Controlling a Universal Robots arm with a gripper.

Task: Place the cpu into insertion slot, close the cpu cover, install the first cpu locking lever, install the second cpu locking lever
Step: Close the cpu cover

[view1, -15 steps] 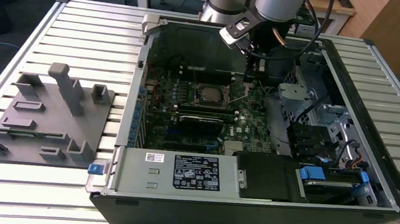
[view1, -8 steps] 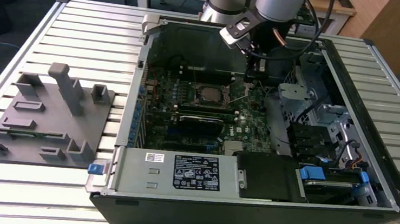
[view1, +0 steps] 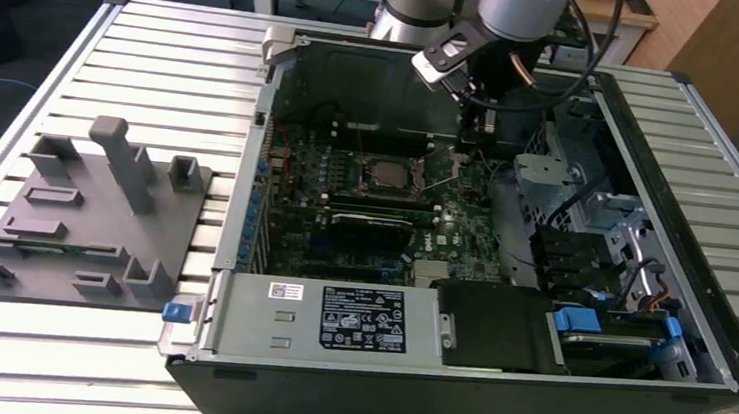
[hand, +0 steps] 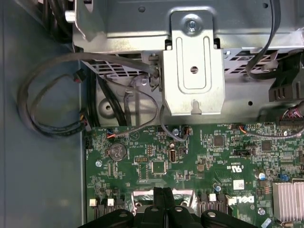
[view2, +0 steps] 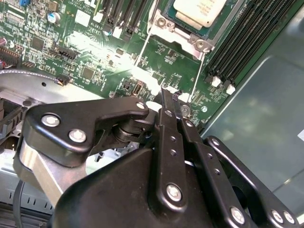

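Down at the board, the gripper [view2: 170,102] hangs low, its two black fingers [view2: 165,128] pressed flat together. I see nothing between them.

Just beside the fingertips, a thin bright wire rises off the green motherboard [view2: 161,66]. I take it for one cpu locking lever [view2: 197,78], standing free and not latched, though whether it touches the tips I can't tell. My read is that it's springy steel rod, stiff along its length, round and slick. It looks better pushed with the flat of a closed finger near its free end than pinched.

Beyond the fingers sits the insertion slot [view1: 360,172], with the cpu [view2: 199,8] already lying in it, pale metal face up. It looks light, thin, rigid and delicate underneath, so it should be handled by its edges only and never pressed at a corner.

Framing it is the cpu cover [view2: 183,34], which seems to lie down around the chip. It's thin sheet metal that looks easy to bend, so any load should go on the frame and not on the chip's face.

On the slot's side toward the fingers stands a second wire lever [view2: 146,45], equally slender. Past the slot run the long black memory slots [view2: 237,42], well apart from the tips.
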